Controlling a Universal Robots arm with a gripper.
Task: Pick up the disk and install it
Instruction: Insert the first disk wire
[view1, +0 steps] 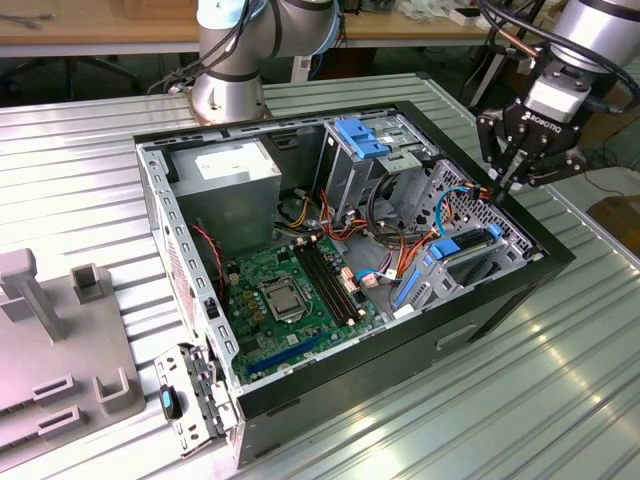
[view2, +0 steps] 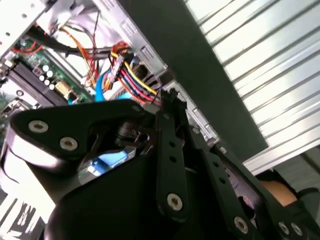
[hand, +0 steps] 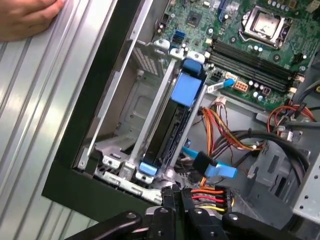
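One black two-finger gripper (view1: 497, 186) hangs over the far corner of an open black tower computer case (view1: 470, 335), at the exterior view's right. Its fingers are drawn together, tips nearly meeting, with wires held between them. The disk (hand: 169, 127), a dark flat hard drive in a bright blue plastic carrier frame, stands on edge between the grey rails of a metal drive cage (hand: 127, 107) just inside the case's black wall. In the exterior view the disk (view1: 472, 246) lies below the fingertips and apart from them. In the first wrist view the gripper (hand: 175, 196) holds a bundle of red, yellow and black wires (hand: 217, 196), near the end of the cage. The case rests on a ribbed silver metal table (view1: 520, 420), where a person's hand (hand: 22, 17) also rests.
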